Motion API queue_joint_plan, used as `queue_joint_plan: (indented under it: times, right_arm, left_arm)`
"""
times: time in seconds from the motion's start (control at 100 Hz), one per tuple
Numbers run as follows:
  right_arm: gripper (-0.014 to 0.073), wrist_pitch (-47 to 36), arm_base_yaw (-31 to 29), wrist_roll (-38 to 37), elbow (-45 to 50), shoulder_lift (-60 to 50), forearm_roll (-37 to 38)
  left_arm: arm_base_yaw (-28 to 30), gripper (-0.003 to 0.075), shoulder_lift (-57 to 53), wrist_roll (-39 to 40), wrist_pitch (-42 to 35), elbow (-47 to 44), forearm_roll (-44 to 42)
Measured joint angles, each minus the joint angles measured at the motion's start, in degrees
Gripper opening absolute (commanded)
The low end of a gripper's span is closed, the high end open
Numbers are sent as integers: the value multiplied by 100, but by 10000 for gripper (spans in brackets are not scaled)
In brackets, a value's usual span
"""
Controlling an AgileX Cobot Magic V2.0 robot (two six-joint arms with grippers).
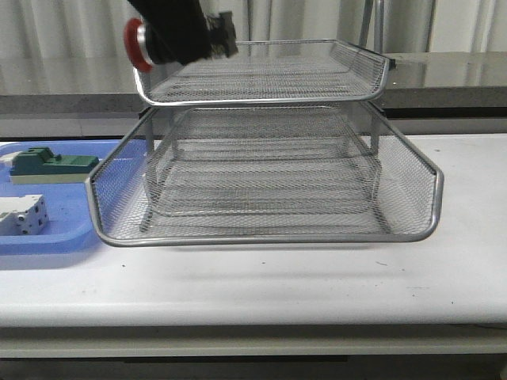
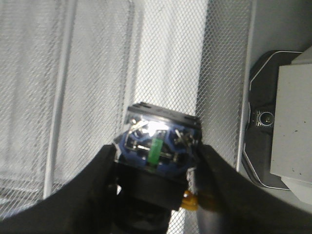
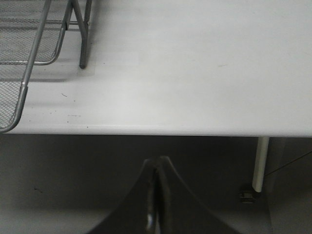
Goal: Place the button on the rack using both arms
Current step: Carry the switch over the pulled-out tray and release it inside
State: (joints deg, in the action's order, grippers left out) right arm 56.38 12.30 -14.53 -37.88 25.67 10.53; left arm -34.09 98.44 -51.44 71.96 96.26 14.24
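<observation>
Front view, left end effector (image 1: 170,39) clamped on button (image 1: 141,43) over rack (image 1: 269,229), right end effector (image 3: 153,195) together, empty.

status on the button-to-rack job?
Done: button picked up, clamped in the left gripper.
In hand: it is held above the rack's top tier, at the left front corner.
Left: lower and release. Right gripper is shut, empty, off the table edge.

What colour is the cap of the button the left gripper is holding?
Red. The button's cap shows best in the front view, sticking out left of the left gripper by the rack's top tier.
</observation>
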Motion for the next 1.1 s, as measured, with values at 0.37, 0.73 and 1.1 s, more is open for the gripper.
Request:
queue_joint_plan:
  times: [0.37, 0.73, 1.1]
  right_arm:
    - [-109, 0, 0, 0, 0, 0, 0]
    - [-109, 0, 0, 0, 0, 0, 0]
    - [-109, 0, 0, 0, 0, 0, 0]
  left_arm:
    - [-192, -20, 985, 13, -826, -46, 10]
    - [-192, 413, 1130, 148, -920, -52, 10]
    - [-192, 469, 1130, 148, -781, -52, 277]
